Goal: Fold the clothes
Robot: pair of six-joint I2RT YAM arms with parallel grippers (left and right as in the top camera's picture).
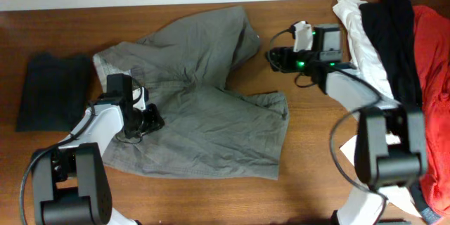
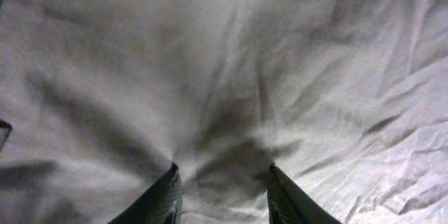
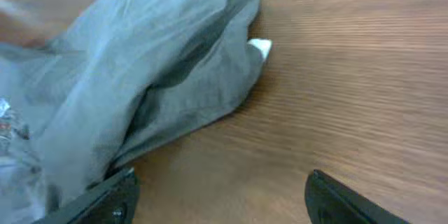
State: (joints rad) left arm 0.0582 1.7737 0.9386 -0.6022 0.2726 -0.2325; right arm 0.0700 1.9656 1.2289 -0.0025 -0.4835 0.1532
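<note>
Left gripper (image 2: pixel 222 192): unclear overhead; shown spread in wrist view, pressed into large grey-khaki woven garment (image 2: pixel 224 63).
Right gripper (image 3: pixel 220 199): opened wide, garment at its left.

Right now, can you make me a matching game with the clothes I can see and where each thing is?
Things:
1. grey-khaki trousers
2. dark folded garment
3. red garment
4. left gripper

Places:
A. far right
B. down on the trousers' cloth
C. far left
D. spread across the middle

Pairs: 1-D, 2-C, 3-A, 4-B
</note>
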